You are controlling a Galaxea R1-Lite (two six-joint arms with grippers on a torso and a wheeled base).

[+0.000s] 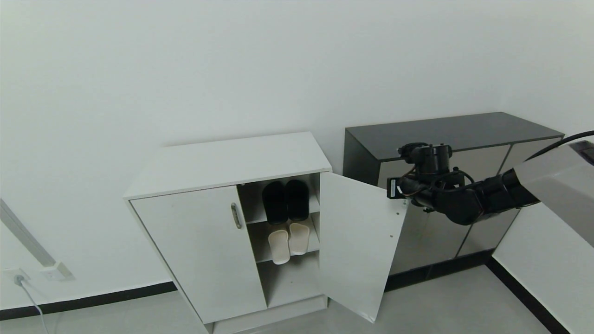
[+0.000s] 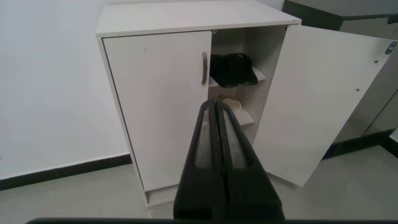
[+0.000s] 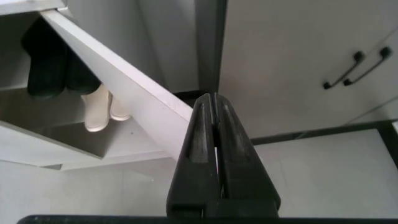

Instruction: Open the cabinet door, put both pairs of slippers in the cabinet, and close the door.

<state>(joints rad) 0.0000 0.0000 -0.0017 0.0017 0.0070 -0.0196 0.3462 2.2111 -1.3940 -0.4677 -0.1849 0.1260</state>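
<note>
The white cabinet [image 1: 222,167] stands against the wall, its right door [image 1: 359,236] swung open and its left door [image 1: 199,250] closed. A black pair of slippers [image 1: 285,200] lies on the upper shelf and a cream pair [image 1: 288,240] on the shelf below. My right gripper [image 3: 214,102] is shut, with nothing in it, just behind the open door's [image 3: 124,81] outer face near its top edge. My left gripper [image 2: 216,107] is shut and empty, held back from the cabinet [image 2: 155,93] and pointing at it. The black slippers [image 2: 233,68] show inside.
A dark-topped sideboard [image 1: 455,130] with grey doors stands right of the cabinet, close behind the open door. A white wall [image 1: 547,260] edges the right side. A wall socket with a cable [image 1: 21,280] sits low at the left. The grey floor [image 1: 441,306] lies open in front.
</note>
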